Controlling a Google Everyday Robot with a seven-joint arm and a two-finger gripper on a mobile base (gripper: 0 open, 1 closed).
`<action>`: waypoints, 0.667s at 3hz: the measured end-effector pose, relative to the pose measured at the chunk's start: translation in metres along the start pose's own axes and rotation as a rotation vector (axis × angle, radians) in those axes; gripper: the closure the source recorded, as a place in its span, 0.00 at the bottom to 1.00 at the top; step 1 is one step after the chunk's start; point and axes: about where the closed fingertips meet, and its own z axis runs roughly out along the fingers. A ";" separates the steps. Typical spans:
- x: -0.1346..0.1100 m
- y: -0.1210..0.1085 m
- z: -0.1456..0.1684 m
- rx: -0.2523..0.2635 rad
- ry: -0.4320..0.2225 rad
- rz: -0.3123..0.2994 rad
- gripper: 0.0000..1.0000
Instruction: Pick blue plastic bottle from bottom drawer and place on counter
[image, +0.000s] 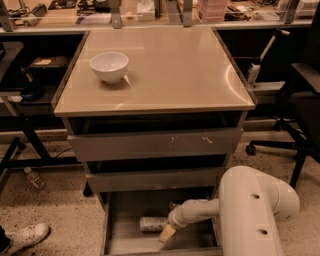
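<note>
While the bottom drawer (125, 236) stands pulled well out beneath the two wider drawers, we see the blue plastic bottle (151, 223) lying on its side on the drawer's flat grey floor, roughly midway across, with its length running from side to side. The gripper (168, 232) is down inside that same drawer at the end of the white arm (250, 215), which reaches in from the right of the view. Its yellowish tip sits just beside the bottle's right-hand end, touching it or very nearly so (we cannot tell which). How far the gripper is open, and whether it has any hold on the bottle, we cannot tell either.

Above, the counter (170, 70) caps the cabinet, glossy and beige, and a white bowl (109, 66) stands upright near its rear left corner. The top drawer (155, 145) has white scratches on its front. On the speckled floor left of the cabinet lie a tiny clear bottle (34, 178) and, nearer us, a white shoe (25, 236)
</note>
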 end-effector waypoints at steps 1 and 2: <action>0.007 -0.007 0.000 0.039 -0.016 0.043 0.00; 0.011 -0.011 0.000 0.063 -0.026 0.071 0.00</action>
